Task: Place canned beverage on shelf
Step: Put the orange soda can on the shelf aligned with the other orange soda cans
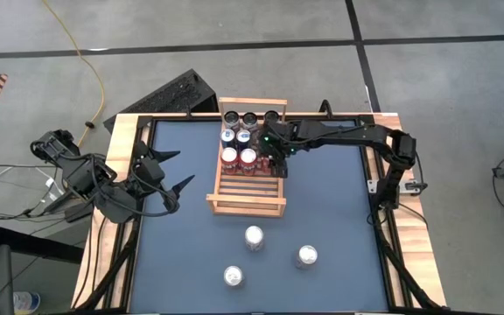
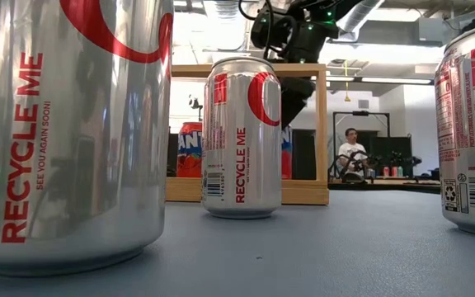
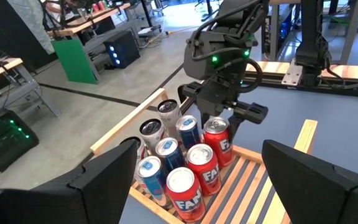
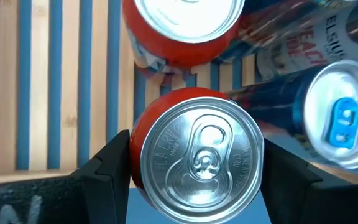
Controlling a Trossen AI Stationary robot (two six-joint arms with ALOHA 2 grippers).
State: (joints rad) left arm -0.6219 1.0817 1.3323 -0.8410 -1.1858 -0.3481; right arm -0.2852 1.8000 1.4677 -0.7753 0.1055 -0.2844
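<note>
The light-wood slatted shelf (image 1: 246,185) lies mid-table with several upright cans packed at its far end. My right gripper (image 1: 277,163) reaches down over the shelf's right side and is shut on a red can (image 4: 197,155), which stands beside another red can (image 4: 179,18) and a blue one (image 4: 340,118). My left gripper (image 1: 175,171) hovers open near the table's left edge, off the shelf, with nothing between its fingers. My right gripper pinches the red can between its two fingers (image 4: 107,165), one on each side of the can's upper wall (image 4: 135,146), just below the rim. The fingers come steeply from above. The can stays upright, top up. Neighbouring cans hide its base, so whether it stands on the slats cannot be told.
Three silver cans stand loose on the near half of the blue table (image 1: 254,237), (image 1: 307,256), (image 1: 234,276). The shelf's near half shows bare slats (image 1: 248,199). A wooden frame edges the table (image 1: 125,149).
</note>
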